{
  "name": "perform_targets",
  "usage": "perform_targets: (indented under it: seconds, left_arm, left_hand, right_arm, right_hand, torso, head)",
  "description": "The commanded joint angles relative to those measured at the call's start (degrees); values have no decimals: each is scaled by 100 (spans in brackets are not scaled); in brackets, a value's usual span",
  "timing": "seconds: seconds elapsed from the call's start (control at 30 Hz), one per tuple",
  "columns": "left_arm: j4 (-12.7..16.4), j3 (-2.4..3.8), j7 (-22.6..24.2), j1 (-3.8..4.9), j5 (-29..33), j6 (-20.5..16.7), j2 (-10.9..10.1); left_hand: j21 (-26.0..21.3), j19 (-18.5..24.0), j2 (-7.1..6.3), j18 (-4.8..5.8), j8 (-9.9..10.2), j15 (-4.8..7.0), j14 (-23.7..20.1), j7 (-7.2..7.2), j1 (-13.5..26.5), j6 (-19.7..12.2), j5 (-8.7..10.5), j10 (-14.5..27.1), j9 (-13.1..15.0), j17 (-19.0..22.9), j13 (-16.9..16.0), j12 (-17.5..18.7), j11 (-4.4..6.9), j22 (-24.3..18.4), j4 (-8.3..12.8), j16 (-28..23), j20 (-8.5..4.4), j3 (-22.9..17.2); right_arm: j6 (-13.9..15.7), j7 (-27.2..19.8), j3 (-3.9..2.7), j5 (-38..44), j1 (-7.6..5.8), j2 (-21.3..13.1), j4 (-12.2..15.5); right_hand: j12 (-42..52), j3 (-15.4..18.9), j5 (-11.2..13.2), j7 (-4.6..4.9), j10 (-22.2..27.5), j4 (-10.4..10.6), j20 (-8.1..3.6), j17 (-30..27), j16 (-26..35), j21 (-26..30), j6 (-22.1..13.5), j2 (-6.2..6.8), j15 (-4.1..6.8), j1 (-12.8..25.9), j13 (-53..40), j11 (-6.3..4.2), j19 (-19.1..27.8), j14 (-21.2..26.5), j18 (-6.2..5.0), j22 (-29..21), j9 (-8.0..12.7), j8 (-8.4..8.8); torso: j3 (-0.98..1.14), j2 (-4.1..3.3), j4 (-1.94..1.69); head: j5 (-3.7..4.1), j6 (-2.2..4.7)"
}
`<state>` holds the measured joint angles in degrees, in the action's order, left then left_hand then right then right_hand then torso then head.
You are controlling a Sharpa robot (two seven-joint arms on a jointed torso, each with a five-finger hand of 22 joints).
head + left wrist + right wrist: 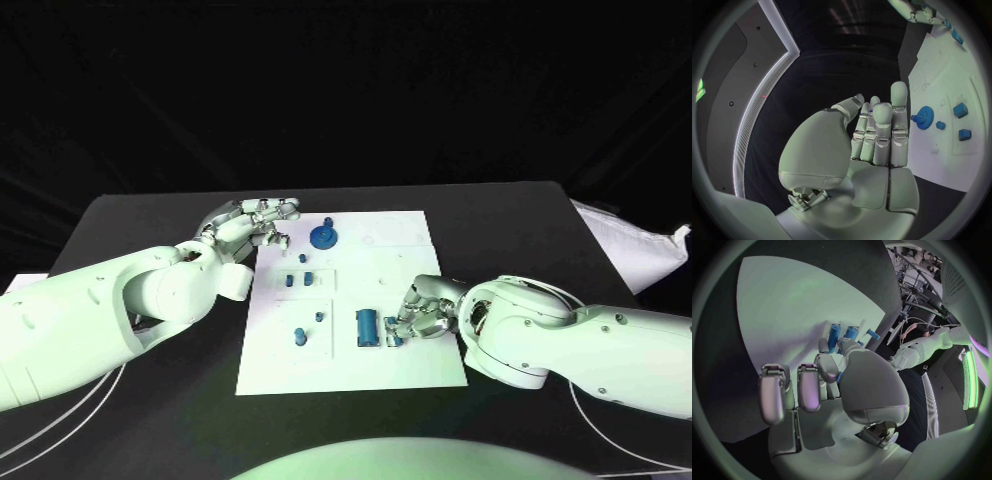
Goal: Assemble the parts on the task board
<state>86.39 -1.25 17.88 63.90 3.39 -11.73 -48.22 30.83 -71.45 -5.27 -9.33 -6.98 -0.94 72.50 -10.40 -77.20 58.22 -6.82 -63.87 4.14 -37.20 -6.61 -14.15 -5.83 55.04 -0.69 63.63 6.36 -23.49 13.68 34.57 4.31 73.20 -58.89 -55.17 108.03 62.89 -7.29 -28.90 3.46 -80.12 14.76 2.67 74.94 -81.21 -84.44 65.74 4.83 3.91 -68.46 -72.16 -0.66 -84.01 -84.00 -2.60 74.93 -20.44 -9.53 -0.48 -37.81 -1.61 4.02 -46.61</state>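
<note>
The white task board (405,236) lies mid-table. A blue gear (326,237) stands near its far left corner, small blue parts (300,279) sit in the middle, and a long blue part (369,327) lies nearer me. My left hand (254,224) hovers at the board's far left edge beside the gear (925,112); its fingers (878,131) are stretched out and hold nothing. My right hand (427,310) is over the board's right side, fingers curled by a small blue part (392,340). In the right wrist view a blue sliver (839,377) shows between thumb and finger.
The black table (144,230) extends on all sides of the board. A white bag or cloth (635,245) lies at the table's far right edge. Thin white cables (606,430) loop near the front corners.
</note>
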Motion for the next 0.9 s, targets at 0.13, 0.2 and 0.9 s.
perform_targets:
  seconds: [0.13, 0.2, 0.9]
  left_arm:
    - [21, 4, 12, -1, -19, 149, 12]
    - [16, 4, 8, -1, -19, 159, 13]
    - [-11, 4, -1, -1, -20, 180, 7]
  left_hand:
    - [-18, 1, 21, -88, -34, 3, -18, 25, 12, 2, -37, 16, 5, 5, -7, -40, 12, -7, -5, 18, 29, 26]
    - [-18, 1, 21, -88, -34, 3, -18, 25, 12, 2, -37, 16, 5, 5, -7, -40, 12, -7, -5, 18, 29, 26]
    - [-18, 1, 21, -88, -34, 3, -18, 25, 12, 2, -37, 16, 5, 5, -7, -40, 12, -7, -5, 18, 29, 26]
  right_arm:
    - [-27, 13, 1, 125, 2, 31, 2]
    - [-26, 12, 1, 126, 2, 35, 1]
    - [-53, -106, 1, 245, 9, -64, 66]
  right_hand:
    - [33, 160, 159, 13, -32, 37, -52, 320, 1, -19, 37, 53, 42, 84, -17, -5, -35, -375, 46, 749, -14, -15]
    - [34, 246, 287, 13, -35, 67, -51, 319, 3, -18, 38, 49, 42, 111, -25, -4, -35, -375, 46, 749, -19, -18]
    - [-7, 877, 1563, 21, -24, 7, -44, 298, 32, 5, 12, -73, 34, -79, -60, 3, -18, -372, 39, 733, -62, -31]
  torso:
    - [-1, 3, 4]
    - [0, 1, 3]
    - [4, 4, 5]
  head:
    - [2, -9]
    - [1, -7]
    - [2, -8]
